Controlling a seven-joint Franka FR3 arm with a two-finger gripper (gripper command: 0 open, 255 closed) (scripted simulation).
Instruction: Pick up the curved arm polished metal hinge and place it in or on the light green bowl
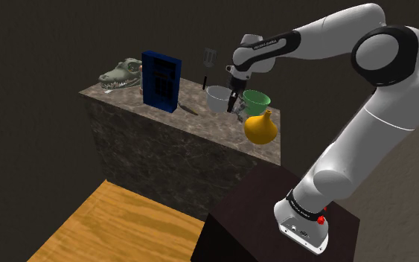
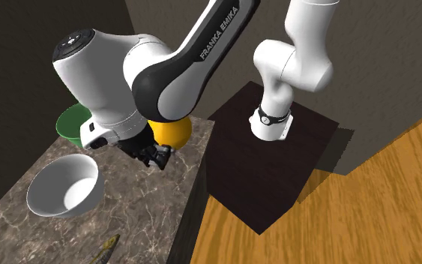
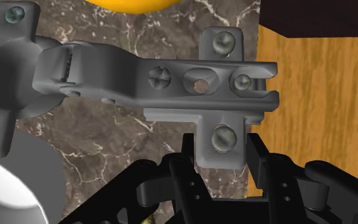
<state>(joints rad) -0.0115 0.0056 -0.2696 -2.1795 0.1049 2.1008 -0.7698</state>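
The gripper (image 3: pixel 220 145) pinches the grey metal hinge (image 3: pixel 171 79) by its flat screw plate. It holds it over the desk (image 2: pixel 149 217), near the end by the stand (image 2: pixel 269 172). The green bowl (image 1: pixel 258 97) sits close by at that end's edge, and the hinge is not in it. The white bowl (image 2: pixel 52 180) is plain white inside. An orange gourd (image 1: pixel 260 128) stands at the corner.

Dim corner of a home kitchen: a marbled stone worktop (image 2: pixel 149 202) carries a white bowl (image 2: pixel 63 186), a green bowl (image 1: pixel 257 98) and a spatula (image 1: pixel 208 67), above a wood-plank floor (image 1: pixel 126 223), with dark walls (image 1: pixel 36 45).
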